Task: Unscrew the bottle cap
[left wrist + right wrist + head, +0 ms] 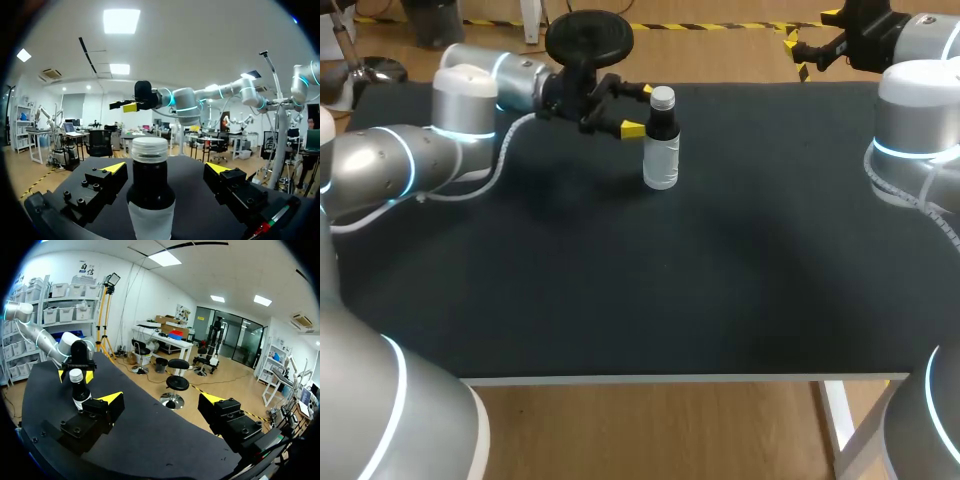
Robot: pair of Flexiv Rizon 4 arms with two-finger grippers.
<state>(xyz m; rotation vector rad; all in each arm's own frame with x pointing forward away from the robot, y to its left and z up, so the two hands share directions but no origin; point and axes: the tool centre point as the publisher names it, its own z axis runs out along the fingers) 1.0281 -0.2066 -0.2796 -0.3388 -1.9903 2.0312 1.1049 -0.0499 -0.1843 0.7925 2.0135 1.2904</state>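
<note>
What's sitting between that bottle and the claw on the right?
Nothing: only bare black table separates the right gripper from the bottle. This shows in the right wrist view and the head view.

Bright, even overhead light; only faint, soft shadows on the dark table [740, 290].

The left arm [390, 160] and the right arm [910, 130] are built of round silver-grey segments with thin light-blue glowing rings at the joints. A white cable [505, 150] runs along the left one. The left gripper [640, 109] and the right gripper [796, 56] are black, with blocky fingers [95, 192] that carry small round screws [80, 201] and yellow triangular tips [115, 167].
</note>
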